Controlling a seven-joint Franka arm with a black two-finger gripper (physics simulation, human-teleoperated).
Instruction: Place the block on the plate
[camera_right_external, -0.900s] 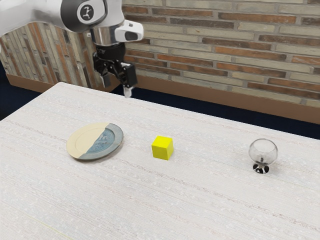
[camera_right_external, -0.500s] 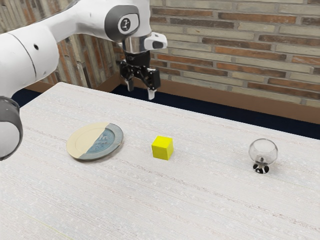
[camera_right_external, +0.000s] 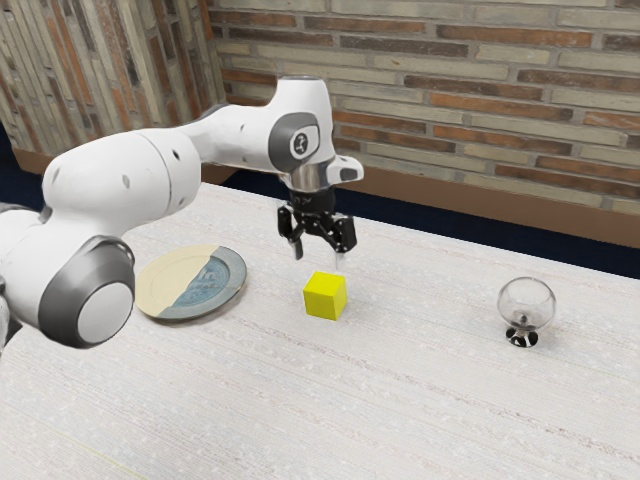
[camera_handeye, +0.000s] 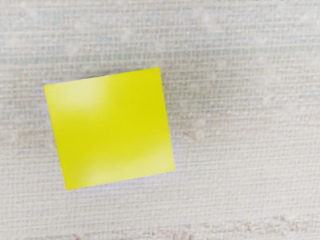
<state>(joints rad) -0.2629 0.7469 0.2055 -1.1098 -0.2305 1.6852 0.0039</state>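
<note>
My gripper (camera_right_external: 319, 258) hangs above the table, just over the yellow block, its two fingers spread apart with nothing between them. The yellow block (camera_right_external: 325, 296) rests on the table below the fingertips. From the wrist view, the block's flat top (camera_handeye: 110, 129) is seen from above, slightly rotated. To the exterior view's left of the block lies the round plate (camera_right_external: 222, 283), part cream and part blue-grey, with nothing on it; the arm hides a little of its edge.
A clear stemmed glass (camera_right_external: 525, 304) stands on the white table (camera_right_external: 400, 400), toward the exterior view's right. A brick wall rises behind the table's far edge. The arm reaches in from the exterior view's left, close to the plate.
My gripper has moved down and toward the exterior view's right, from near the table's far edge to above the block. Its fingers remain apart. The block, plate and glass have not moved.
</note>
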